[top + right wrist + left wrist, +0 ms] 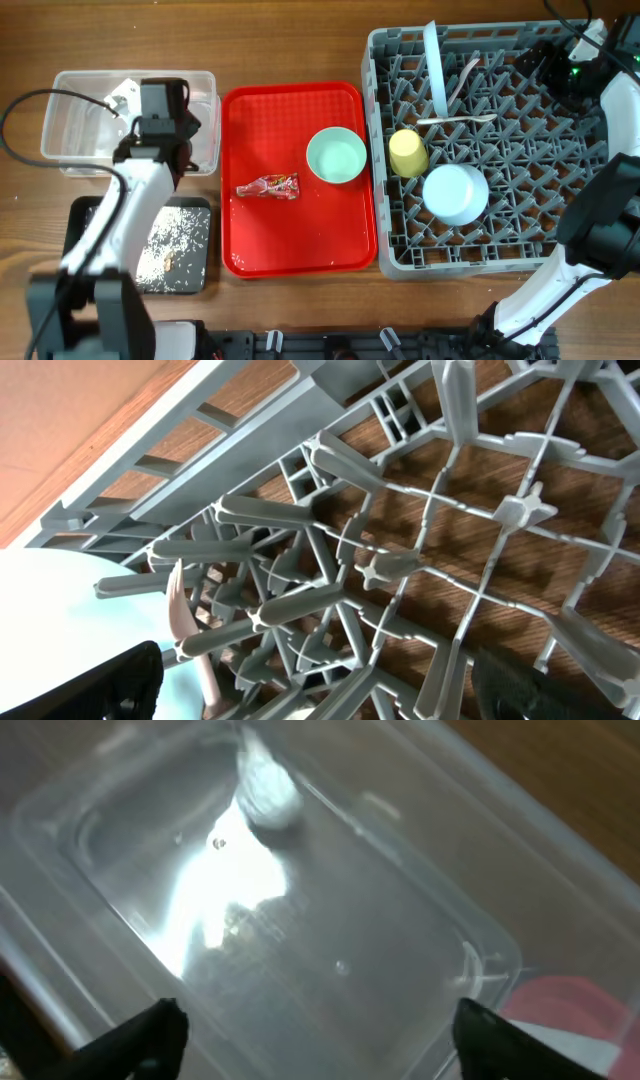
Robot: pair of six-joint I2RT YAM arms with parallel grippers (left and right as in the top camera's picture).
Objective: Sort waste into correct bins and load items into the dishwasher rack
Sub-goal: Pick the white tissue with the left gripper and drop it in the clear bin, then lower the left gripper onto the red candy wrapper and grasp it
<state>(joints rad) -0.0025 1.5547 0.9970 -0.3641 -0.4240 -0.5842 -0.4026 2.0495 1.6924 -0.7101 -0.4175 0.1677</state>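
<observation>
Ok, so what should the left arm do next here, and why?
Probably raise the left gripper away from the clear tub and swing it toward the red snack wrapper. The jaws are open and empty, the white scrap already lies in the tub, and the wrapper lies loose on the red tray.

A red tray lies flat mid-table on the wooden table, its long sides running near to far.
</observation>
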